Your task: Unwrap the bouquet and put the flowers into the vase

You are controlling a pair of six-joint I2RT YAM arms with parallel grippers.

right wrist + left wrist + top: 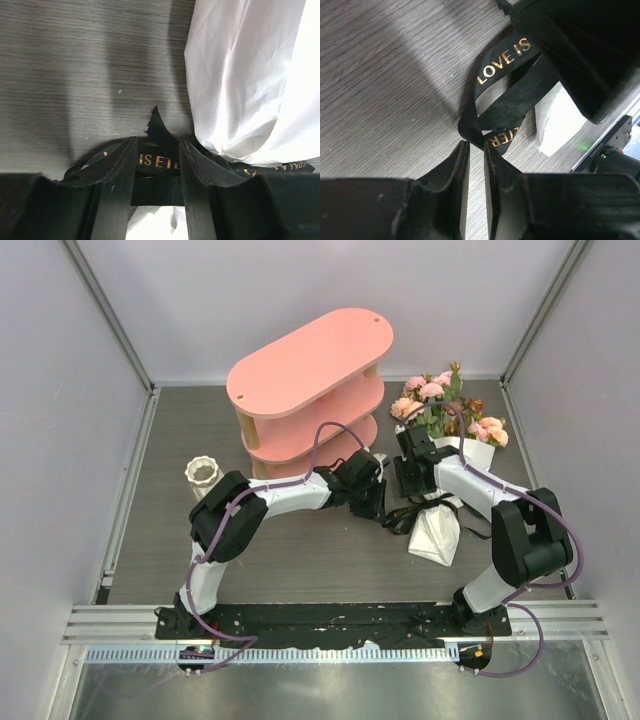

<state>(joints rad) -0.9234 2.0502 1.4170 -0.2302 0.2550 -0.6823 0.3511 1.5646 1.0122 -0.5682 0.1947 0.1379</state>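
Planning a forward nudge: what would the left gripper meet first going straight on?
The black ribbon: its fold lies just ahead of the left gripper, in line with the narrow gap between the jaws. Whether they touch is unclear from this view.

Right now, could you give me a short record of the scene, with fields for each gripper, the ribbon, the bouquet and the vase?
left gripper: jaws nearly together, tips at a ribbon loop; grip unclear
right gripper: open, ribbon between its fingers
ribbon: black, gold letters, in loose loops
bouquet: lying down, white paper still on
vase: upright, no flowers in it, left of pink shelf
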